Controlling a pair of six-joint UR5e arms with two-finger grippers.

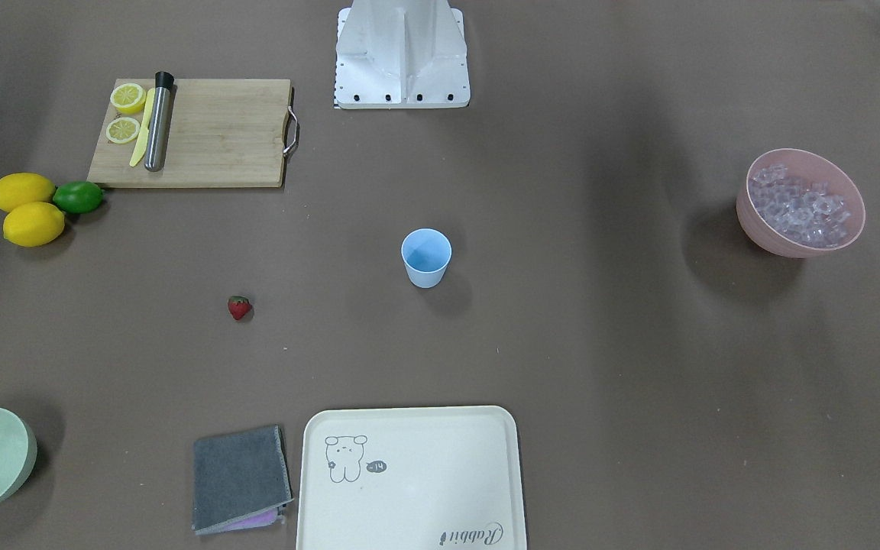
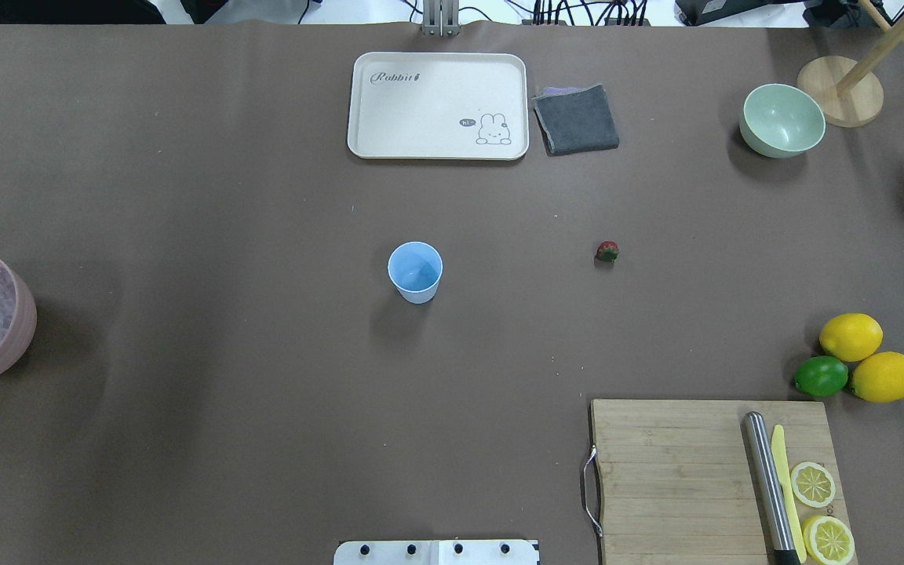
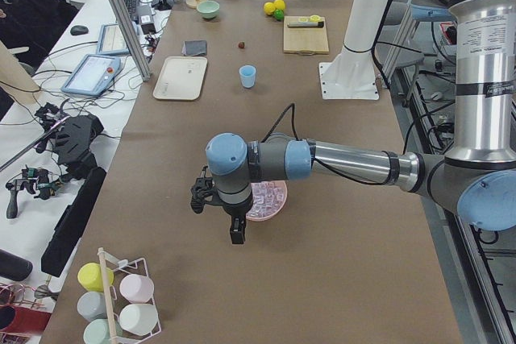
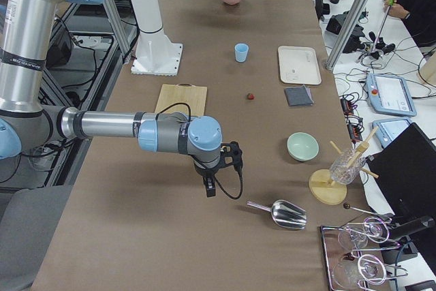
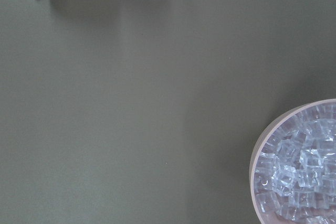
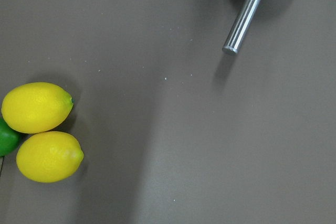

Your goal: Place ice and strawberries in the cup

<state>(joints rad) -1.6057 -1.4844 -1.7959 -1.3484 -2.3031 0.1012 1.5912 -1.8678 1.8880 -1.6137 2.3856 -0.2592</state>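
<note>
The strawberry (image 1: 239,307) is lying near the cup (image 1: 425,257), ice (image 1: 799,206) sitting well apart. Neither the left gripper (image 3: 235,235) nor right gripper (image 4: 210,189) is squeezing.

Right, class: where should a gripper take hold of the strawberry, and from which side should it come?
Probably the red body of the strawberry, at its widest part, coming straight down from above. It lies alone on the table, small and low, so a sideways approach would likely scrape the surface; the leafy end offers little to pinch.
</note>
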